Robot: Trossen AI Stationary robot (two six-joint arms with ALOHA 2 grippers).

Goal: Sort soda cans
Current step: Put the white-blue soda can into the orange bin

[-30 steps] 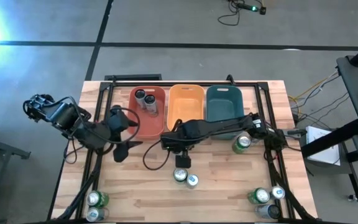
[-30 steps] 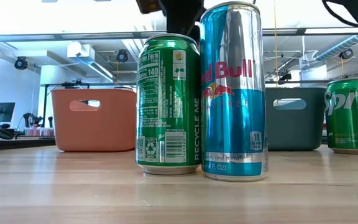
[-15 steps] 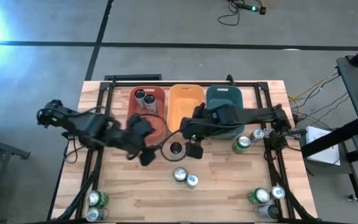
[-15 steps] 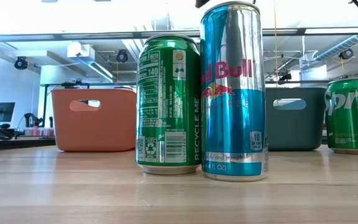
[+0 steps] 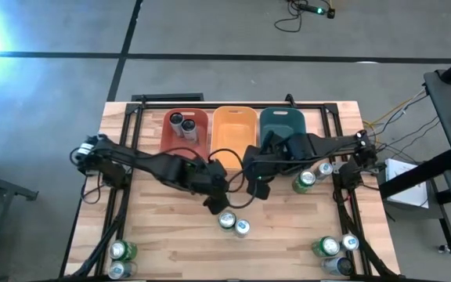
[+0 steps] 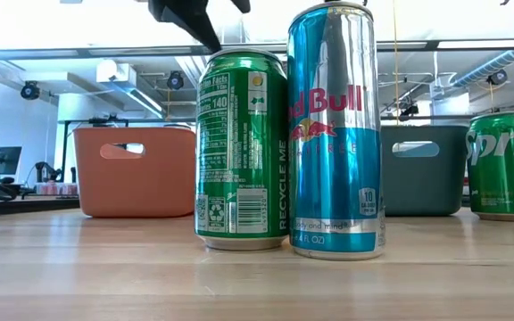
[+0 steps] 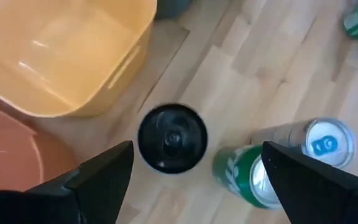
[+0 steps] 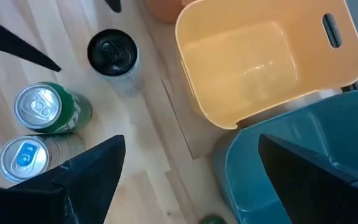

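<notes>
Hovering my spread left claw (image 7: pixel 191 171) over the black can (image 7: pixel 172 137) beside the yellow tub (image 7: pixel 61 56); next, descend, grip; right claw (image 8: pixel 188 180) spread, empty.

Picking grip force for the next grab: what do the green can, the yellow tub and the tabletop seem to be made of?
Green can: thin metal, glossy printed body, bare silver lid.
Yellow tub: likely moulded plastic, smooth and matte, with rounded corners and a handle slot.
Tabletop: wood, with visible joined planks and grain.
</notes>
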